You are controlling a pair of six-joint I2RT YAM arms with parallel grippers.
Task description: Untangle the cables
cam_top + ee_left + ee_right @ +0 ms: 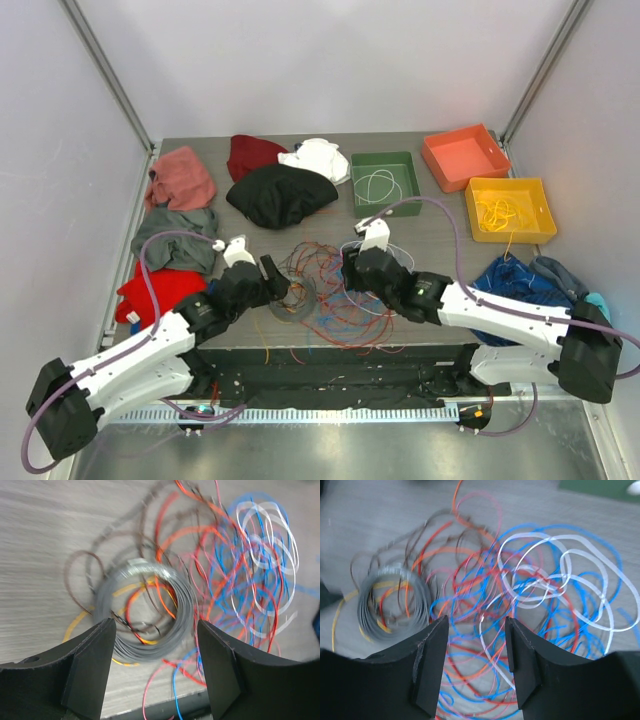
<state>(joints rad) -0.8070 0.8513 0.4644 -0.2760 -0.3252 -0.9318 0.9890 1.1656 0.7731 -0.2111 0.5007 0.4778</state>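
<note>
Both jaw pairs are standing spread, empty. My black left gripper (281,290) is hovering at nine o'clock of the tangled thin multicoloured cables (330,297), my black right gripper (348,271) at one o'clock.

**Over the tangle, jaws apart**

Looking down past the right gripper (476,630), dark fingers (430,665) standing apart, loose wires showing in the gap. As landmark, a grey coil (395,602) lying flat on the table (365,515). Right of the coil, the cables (485,605): heaped red, orange, pink and blue loops. Farther right of the coil, white loops (560,580) over blue. Left of the coil, a yellow strand (339,611). Above it, blurred brown loops (415,540). Far up-right of the coil, a green corner (605,487).
</note>
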